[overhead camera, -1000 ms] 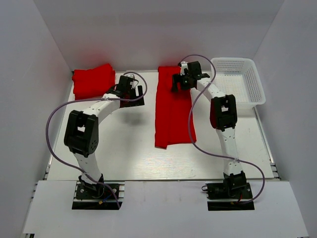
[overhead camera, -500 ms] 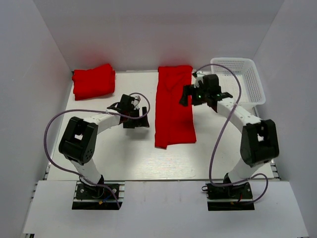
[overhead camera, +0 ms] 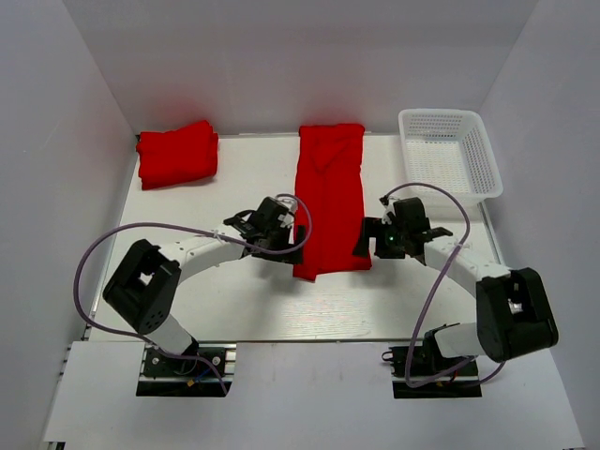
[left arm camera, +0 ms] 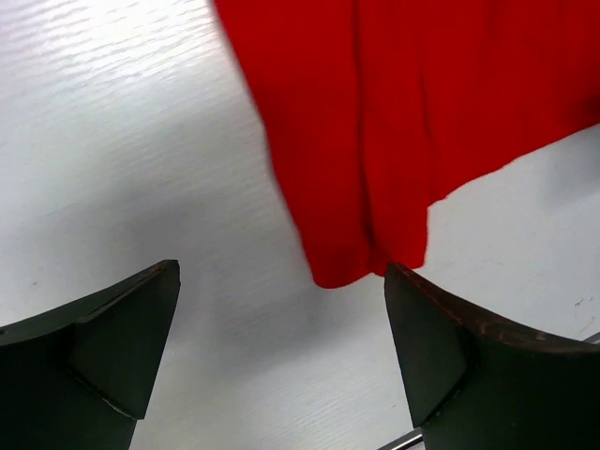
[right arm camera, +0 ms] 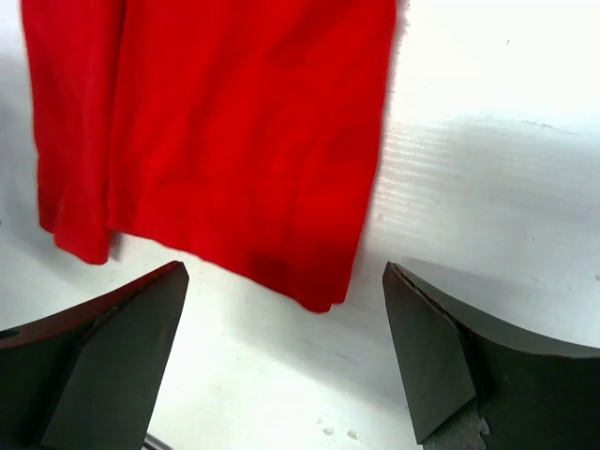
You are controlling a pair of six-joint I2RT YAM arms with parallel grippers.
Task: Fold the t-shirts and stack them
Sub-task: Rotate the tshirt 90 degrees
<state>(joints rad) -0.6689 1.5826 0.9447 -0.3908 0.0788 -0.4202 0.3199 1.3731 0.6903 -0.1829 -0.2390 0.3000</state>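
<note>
A red t-shirt [overhead camera: 329, 202] lies folded into a long strip down the middle of the table. A second red t-shirt [overhead camera: 177, 153] lies folded at the back left. My left gripper [overhead camera: 293, 242] is open and empty, low over the strip's near left corner [left arm camera: 347, 267]. My right gripper [overhead camera: 367, 244] is open and empty, low over the strip's near right corner [right arm camera: 319, 295]. In both wrist views the corner lies between the spread fingers [left arm camera: 103, 337] [right arm camera: 450, 361], ahead of the tips, not touched.
A white mesh basket [overhead camera: 448, 155] stands at the back right. White walls close the table on the left, back and right. Purple cables loop beside both arms.
Both arms have swung toward me, down to the strip's near corners. The shirts have not moved.
</note>
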